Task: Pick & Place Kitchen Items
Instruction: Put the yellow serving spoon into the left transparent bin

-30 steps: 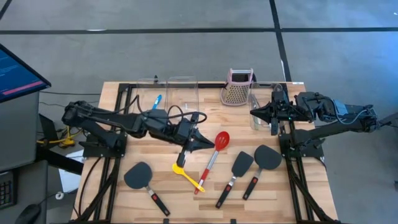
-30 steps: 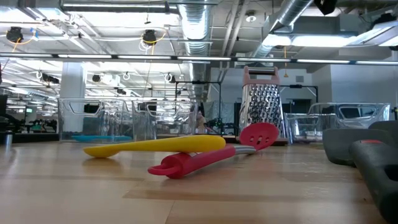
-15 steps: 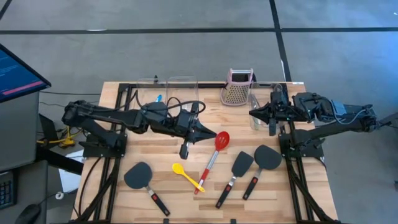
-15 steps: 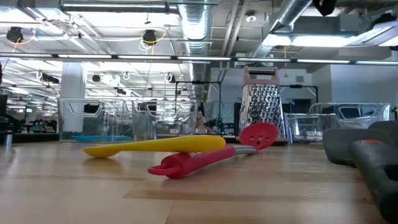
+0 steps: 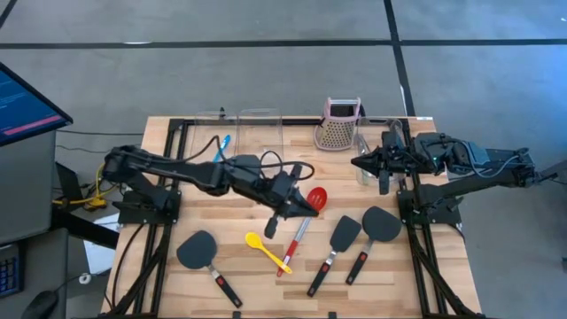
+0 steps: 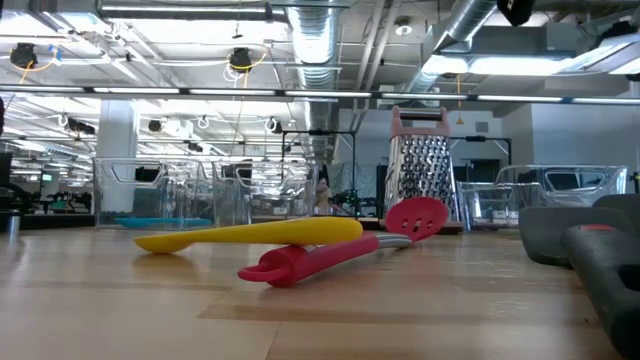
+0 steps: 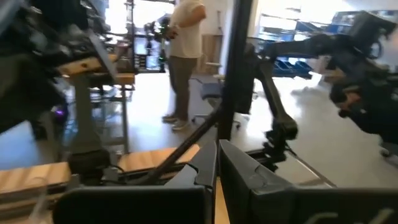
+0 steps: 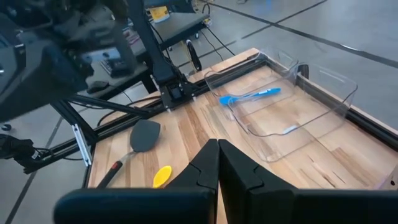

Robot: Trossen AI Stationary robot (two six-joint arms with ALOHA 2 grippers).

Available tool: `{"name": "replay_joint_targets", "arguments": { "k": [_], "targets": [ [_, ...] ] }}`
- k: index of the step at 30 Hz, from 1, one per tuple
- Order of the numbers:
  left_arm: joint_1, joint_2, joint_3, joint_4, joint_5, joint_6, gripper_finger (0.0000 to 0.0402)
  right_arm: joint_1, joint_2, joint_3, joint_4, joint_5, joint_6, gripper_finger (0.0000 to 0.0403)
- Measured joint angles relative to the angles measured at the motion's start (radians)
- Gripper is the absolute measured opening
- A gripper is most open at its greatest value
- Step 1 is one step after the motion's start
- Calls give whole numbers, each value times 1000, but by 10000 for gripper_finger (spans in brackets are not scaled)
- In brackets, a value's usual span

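A wooden tabletop (image 5: 221,279) is shown strewn with spatulas (image 5: 199,251), both grippers' fingers closed on nothing, the left gripper (image 5: 312,207) positioned above the red spoon (image 5: 304,223).

Bright lamps on the ceiling (image 6: 240,60) light the room. The left wrist view is blurry; shadows are soft.

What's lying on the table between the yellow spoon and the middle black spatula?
The red spoon lies between the yellow spoon and the middle black spatula, its handle angled toward the yellow spoon, as the high view shows.
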Motion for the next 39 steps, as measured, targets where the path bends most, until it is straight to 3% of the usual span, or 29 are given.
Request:
{"name": "replay_joint_targets", "arguments": {
  "k": [13,25,39],
  "targets": [
    [-45,-4,4,-256,6,-42,3,0,4,0,7,0,1,1],
    [-111,5,4,-422,-197,77,2,0,4,0,6,0,1,1],
    [-167,103,4,-504,-236,89,2,1,4,0,-81,-3,-43,1]
  ]
}}
